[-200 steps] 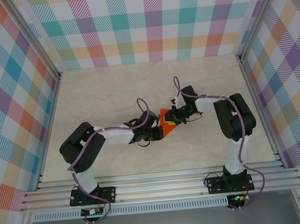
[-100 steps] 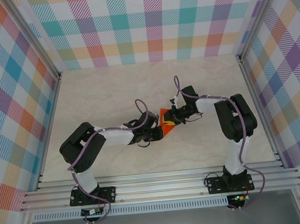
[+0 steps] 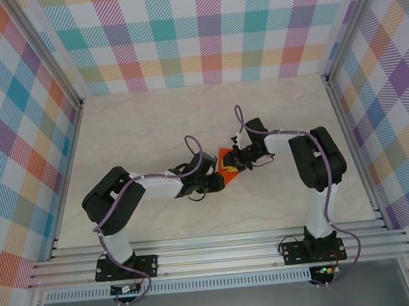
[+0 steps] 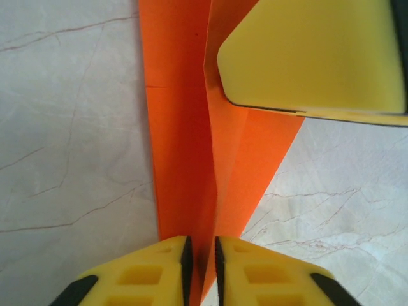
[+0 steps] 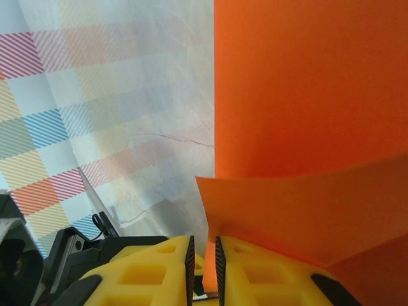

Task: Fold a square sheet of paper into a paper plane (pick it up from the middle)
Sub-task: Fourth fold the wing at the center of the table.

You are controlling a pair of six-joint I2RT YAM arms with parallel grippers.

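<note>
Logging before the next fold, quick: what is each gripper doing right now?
Left gripper: opening on the orange paper.
Right gripper: part open at the orange paper.

Pale marble-patterned tabletop [image 3: 152,121] across the centre of the frame, faint brown veins, evenly lit with no hard shadows. Plaid wall panels [image 3: 209,32] in pink, teal, orange and purple along the top, left and right edges. Silver aluminium posts [image 3: 44,53] slanting down from the upper corners. Slotted aluminium rails [image 3: 219,254] along the bottom.
</note>
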